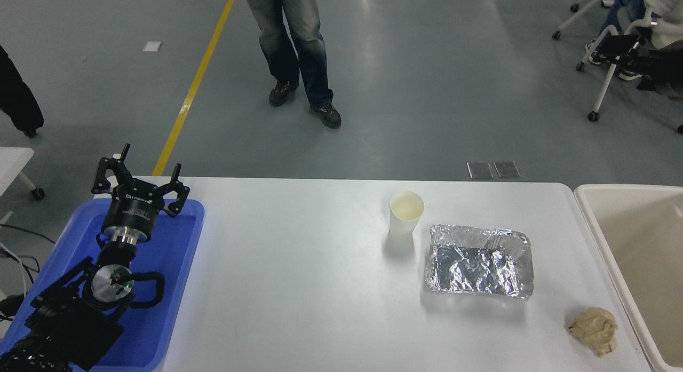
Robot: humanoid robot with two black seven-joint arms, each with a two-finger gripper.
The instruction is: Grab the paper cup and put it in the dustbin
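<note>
a: where is the paper cup (406,214) sitting?

b: it is standing upright on the white table (299,286), right of centre and toward the far side, its open mouth showing a cream inside. nothing is touching it.

a: what is lying near it?

b: a crumpled foil tray (478,261) is resting just beside it, to its right and a little nearer the camera. a crumpled tan paper wad (594,330) is lying near the table's front right corner, well apart from the cup.

a: and the dustbin (597,228)?

b: it is sitting off the table's right end, cream-beige, with its thick rim running along the table edge. only part of it is showing.

a: how are the jaws of the left gripper (140,181) standing?

b: they are spread wide apart, with nothing between them. the gripper is hovering over the far end of the blue tub (176,265) at the lower left, and i cannot tell whether it is touching the tub's rim.

a: and the right gripper (624,46)?

b: a dark blurred shape is reaching in at the upper right edge, high above the floor and far from the cup. it is too smeared for me to say whether its jaws are apart or together.

a: anyone else around?

b: a person's legs (293,46) are standing on the grey floor beyond the table, beside a yellow line (195,84).
</note>
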